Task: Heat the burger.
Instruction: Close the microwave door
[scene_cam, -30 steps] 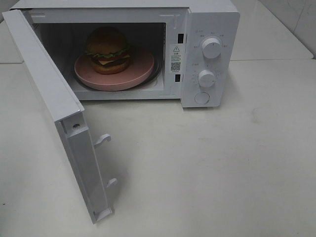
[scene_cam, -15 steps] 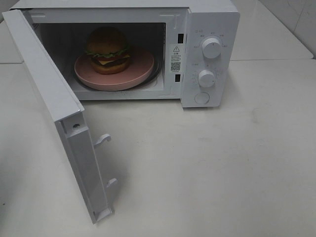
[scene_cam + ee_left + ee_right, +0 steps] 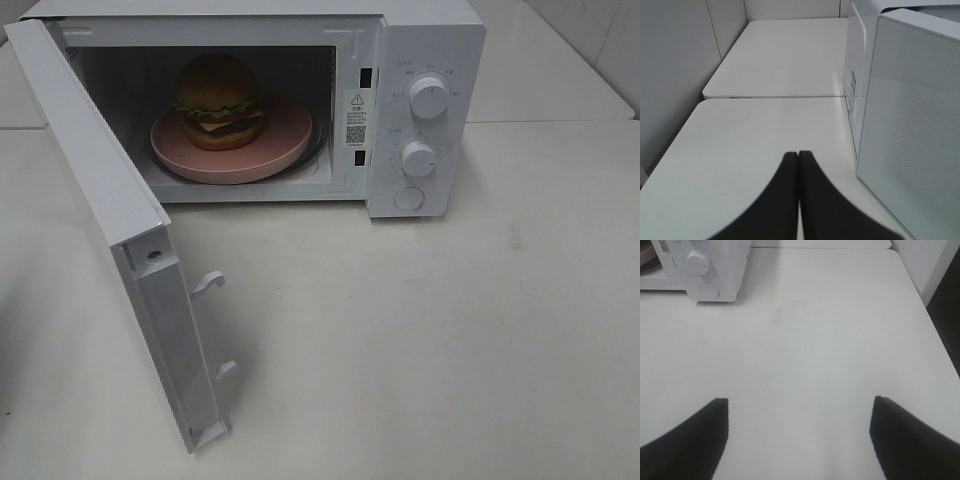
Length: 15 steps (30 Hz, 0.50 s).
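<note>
The burger (image 3: 218,100) with its brown bun, green lettuce and yellow cheese sits on a round pink plate (image 3: 270,150) inside the white microwave (image 3: 430,40). The microwave door (image 3: 110,220) is swung wide open toward the front left. Neither arm shows in the high view. In the left wrist view my left gripper (image 3: 798,152) is shut with nothing in it, hovering over the table beside the outer face of the door (image 3: 910,125). My right gripper (image 3: 800,401) stands open and empty over bare table, some way in front of the control panel (image 3: 700,265).
Two knobs (image 3: 428,97) and a round button (image 3: 408,199) are on the microwave's right panel. Two door latch hooks (image 3: 208,284) stick out from the door's inner edge. A second white table (image 3: 785,55) adjoins behind, with a grey wall to its left.
The high view shows only a shadow spreading over the table at the left edge over the last second. The burger, plate and door stay put.
</note>
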Tool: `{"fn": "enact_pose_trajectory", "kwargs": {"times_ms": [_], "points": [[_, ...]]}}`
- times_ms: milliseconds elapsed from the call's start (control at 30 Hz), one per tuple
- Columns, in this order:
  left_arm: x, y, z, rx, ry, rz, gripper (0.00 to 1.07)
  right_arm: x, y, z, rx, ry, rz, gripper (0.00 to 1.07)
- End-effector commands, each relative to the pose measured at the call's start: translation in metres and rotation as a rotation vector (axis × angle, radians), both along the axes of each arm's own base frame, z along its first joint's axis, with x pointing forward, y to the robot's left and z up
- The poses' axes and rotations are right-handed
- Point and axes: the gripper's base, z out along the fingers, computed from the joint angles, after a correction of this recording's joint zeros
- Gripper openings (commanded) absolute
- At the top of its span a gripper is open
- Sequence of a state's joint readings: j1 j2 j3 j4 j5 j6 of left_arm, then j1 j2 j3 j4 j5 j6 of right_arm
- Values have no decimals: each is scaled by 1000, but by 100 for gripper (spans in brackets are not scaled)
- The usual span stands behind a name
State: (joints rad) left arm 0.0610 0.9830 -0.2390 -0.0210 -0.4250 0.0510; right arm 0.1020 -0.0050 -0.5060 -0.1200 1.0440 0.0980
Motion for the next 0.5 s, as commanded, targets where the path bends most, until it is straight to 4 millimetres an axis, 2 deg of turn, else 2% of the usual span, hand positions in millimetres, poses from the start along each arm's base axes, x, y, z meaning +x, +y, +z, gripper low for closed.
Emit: {"fn": "enact_pose_trajectory", "kwargs": {"times_ms": [33, 200, 500], "points": [[6, -1, -3, 13, -20, -16, 0, -4, 0, 0, 5, -35, -7, 75], [20, -11, -14, 122, -40, -165, 0, -4, 0, 0, 5, -35, -7, 75], [30, -34, -29, 18, -73, -410, 0, -4, 0, 0, 5, -35, -7, 75]]}}
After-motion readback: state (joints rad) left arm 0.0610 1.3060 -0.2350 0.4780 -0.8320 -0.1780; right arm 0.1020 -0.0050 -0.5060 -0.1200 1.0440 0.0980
